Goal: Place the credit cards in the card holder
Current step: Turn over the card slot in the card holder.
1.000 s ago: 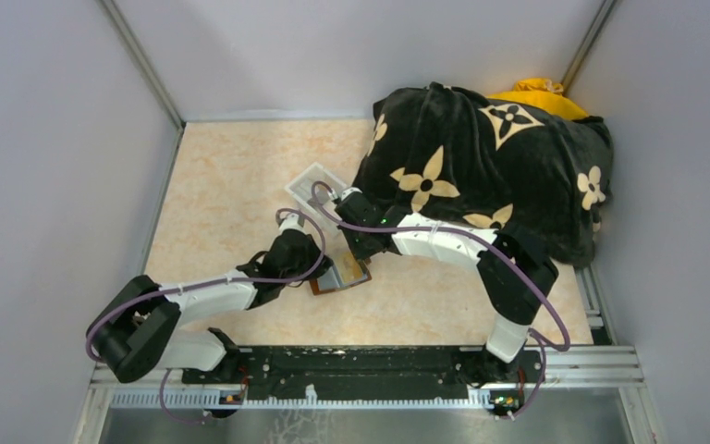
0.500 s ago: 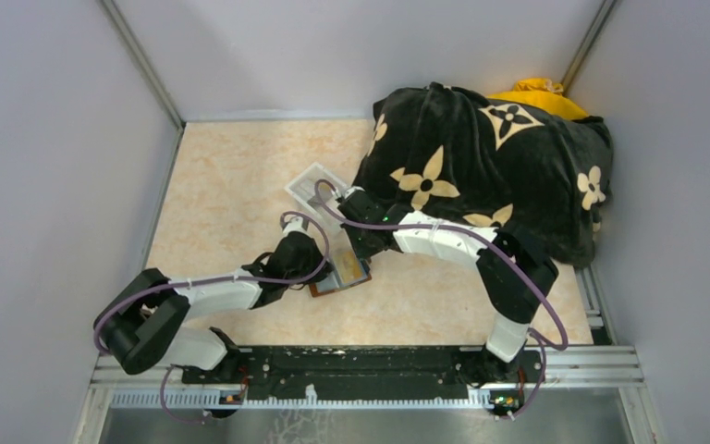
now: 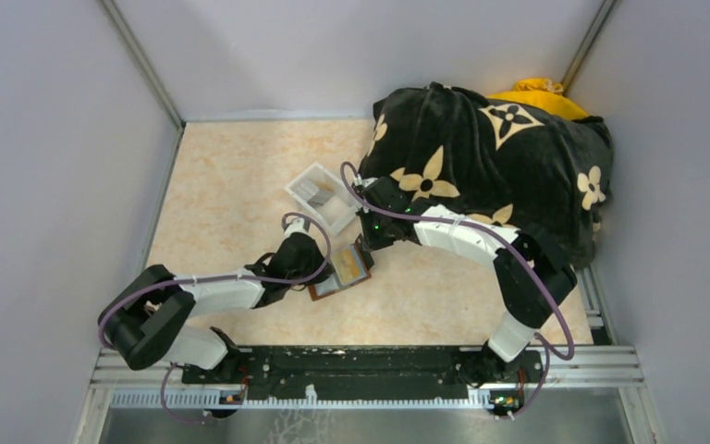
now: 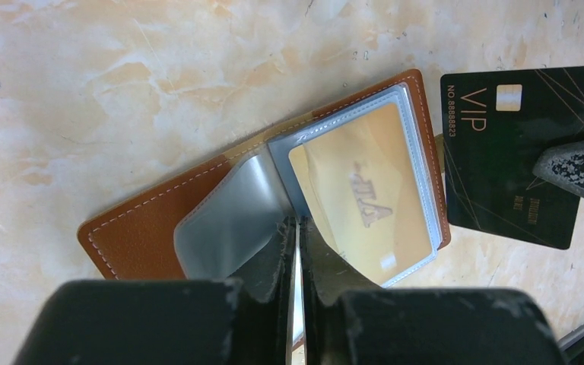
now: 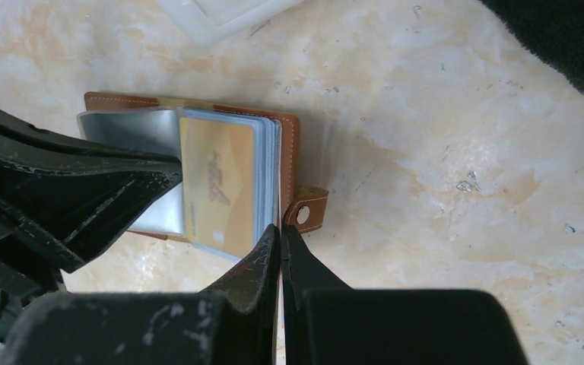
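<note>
Right tool [image 5: 280,228] had backed off, clamped on the black card [image 4: 502,144] — left tool [image 4: 298,222] pinched a clear sleeve [image 4: 228,228] of the card holder [image 4: 133,236]; card needed squaring to the sleeve mouth beside the left tool.

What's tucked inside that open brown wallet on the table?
The card holder holds clear plastic sleeves; a gold card shows through the top one. The left gripper pinches one empty-looking sleeve aside. Whatever sits in the stacked sleeves underneath is covered.
</note>
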